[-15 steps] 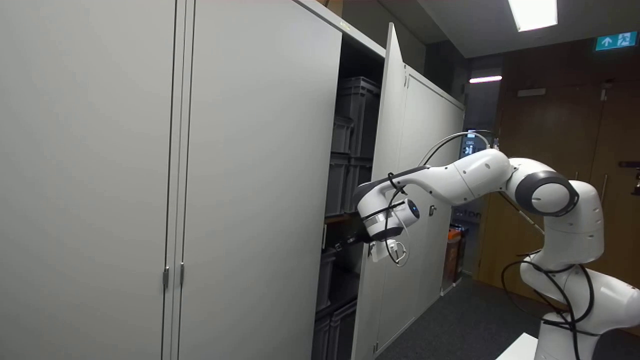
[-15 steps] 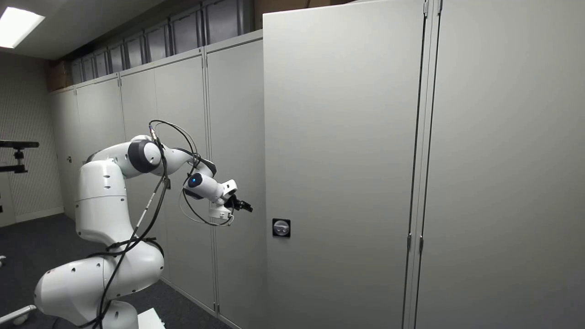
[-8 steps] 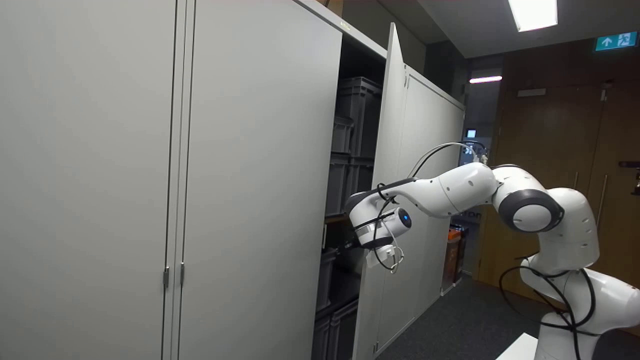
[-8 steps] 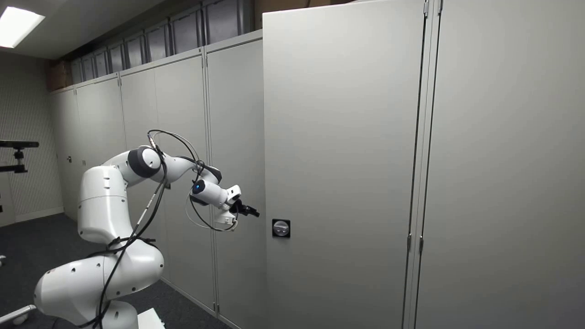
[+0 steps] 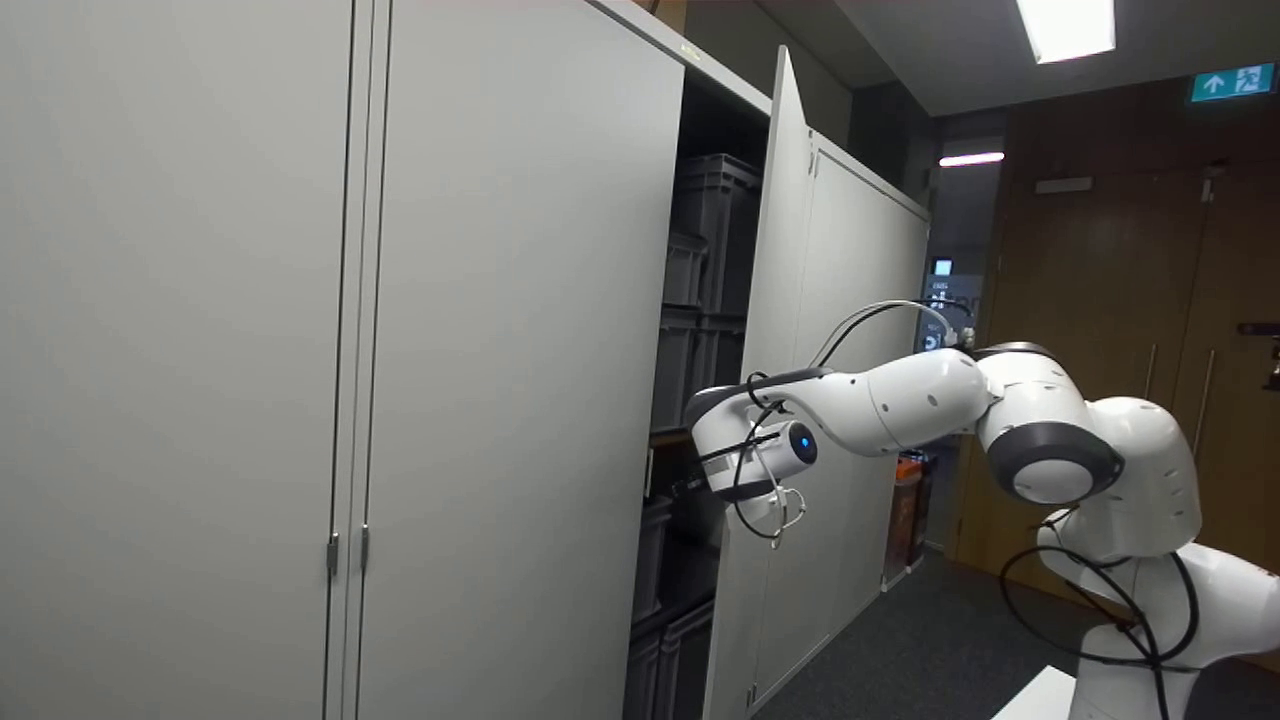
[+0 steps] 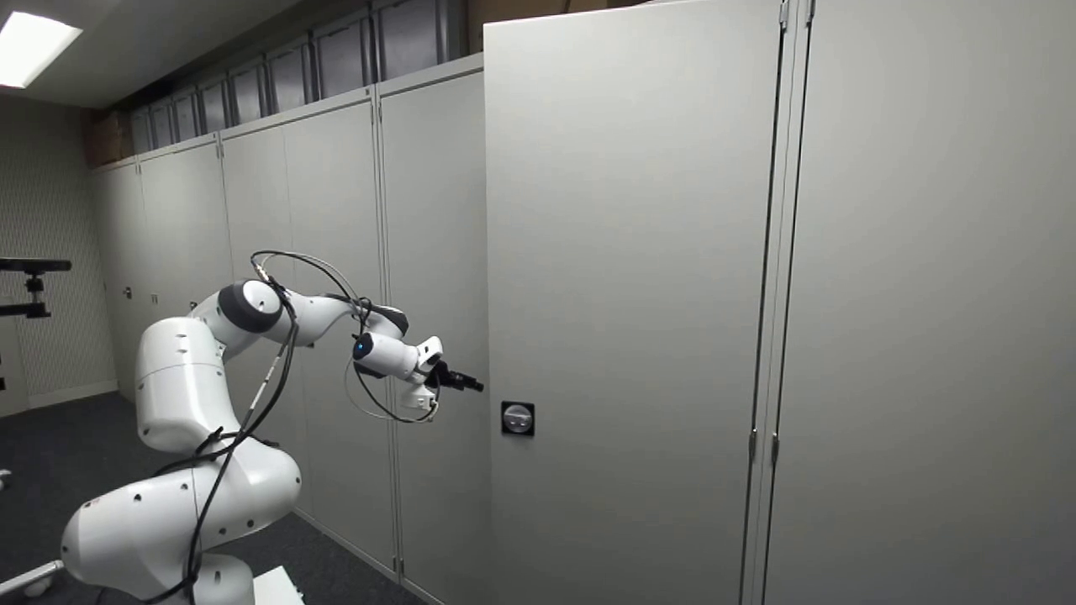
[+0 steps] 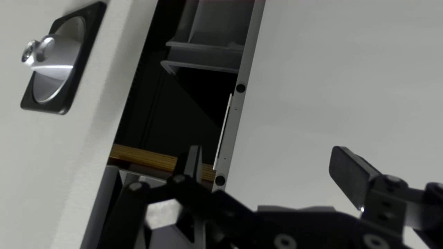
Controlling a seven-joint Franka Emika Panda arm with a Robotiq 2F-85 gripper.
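My black gripper [image 7: 268, 162] stands open in the wrist view, with no object held between its fingers. One finger [image 7: 194, 160] overlaps the dark cabinet opening; the opposite finger [image 7: 349, 176] overlaps the closed grey door [image 7: 311, 86]. The closed door's edge, with a thin metal strip [image 7: 223, 131], shows between them; whether anything is touched I cannot tell. At left in that view is the ajar door [image 7: 45, 155] with its round metal knob [image 7: 57, 65]. In an exterior view the gripper [image 6: 475, 384] is just left of the ajar door's free edge [image 6: 492, 252].
Grey bins [image 5: 715, 230] stack inside the cabinet, with a wooden shelf edge [image 5: 675, 437] among them. More closed cabinets [image 6: 328, 210] line the wall. Cables [image 6: 290, 336] loop along the arm. A camera on a stand [image 6: 34, 277] is at the far left of an exterior view.
The arm has sunk lower and its gripper has moved slightly closer to the ajar door's edge and the opening. The doors look unmoved, and the jaws have stayed apart.
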